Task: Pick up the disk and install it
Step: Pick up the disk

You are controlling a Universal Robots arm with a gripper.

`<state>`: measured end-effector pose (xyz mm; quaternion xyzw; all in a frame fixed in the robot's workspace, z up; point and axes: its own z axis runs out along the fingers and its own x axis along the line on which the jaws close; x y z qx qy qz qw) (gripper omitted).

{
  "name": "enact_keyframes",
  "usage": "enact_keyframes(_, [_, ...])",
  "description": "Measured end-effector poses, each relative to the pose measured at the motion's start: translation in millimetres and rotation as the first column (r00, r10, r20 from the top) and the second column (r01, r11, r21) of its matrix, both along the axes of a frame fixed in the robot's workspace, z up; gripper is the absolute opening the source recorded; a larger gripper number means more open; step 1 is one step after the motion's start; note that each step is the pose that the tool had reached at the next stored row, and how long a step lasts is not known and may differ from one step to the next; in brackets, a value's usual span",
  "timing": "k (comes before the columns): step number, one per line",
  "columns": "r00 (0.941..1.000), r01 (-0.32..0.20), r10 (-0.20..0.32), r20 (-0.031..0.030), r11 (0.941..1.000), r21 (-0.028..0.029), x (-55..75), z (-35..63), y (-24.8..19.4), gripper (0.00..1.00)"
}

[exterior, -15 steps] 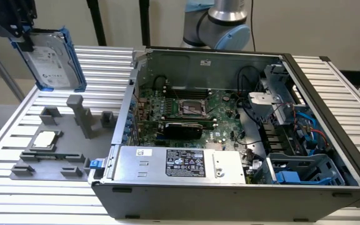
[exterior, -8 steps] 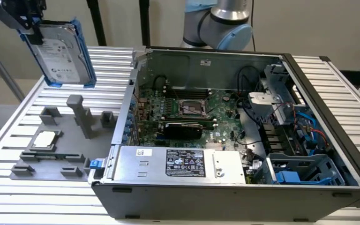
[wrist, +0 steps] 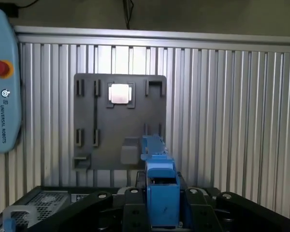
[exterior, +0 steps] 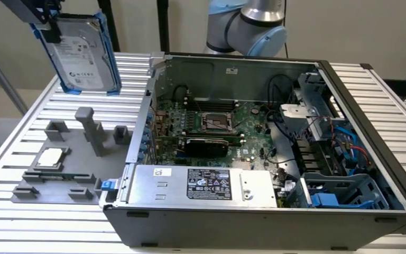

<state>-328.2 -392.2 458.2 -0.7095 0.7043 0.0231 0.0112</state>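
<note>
A ribbed table carried the open case and a grey tray. Above the tray hung the disk, upright, pinched tight in the gripper, seemingly lifted to clear the case wall.

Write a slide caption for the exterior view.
Gripper holding the disk nearly upright above the grey fixture plate, beside the open computer case.

At the exterior view's upper left, the frame edge cuts off the hand gripping the disk, whose label print is too small to read. The arm is cropped at top centre. The wrist view sees the disk edge-on, label hidden.
</note>
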Motion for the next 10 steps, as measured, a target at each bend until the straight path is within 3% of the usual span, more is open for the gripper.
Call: enact_keyframes(10, [1.0000,0.000,0.000,0.0000,1.0000,0.0000,38.2,19.3,-21.1,0.00])
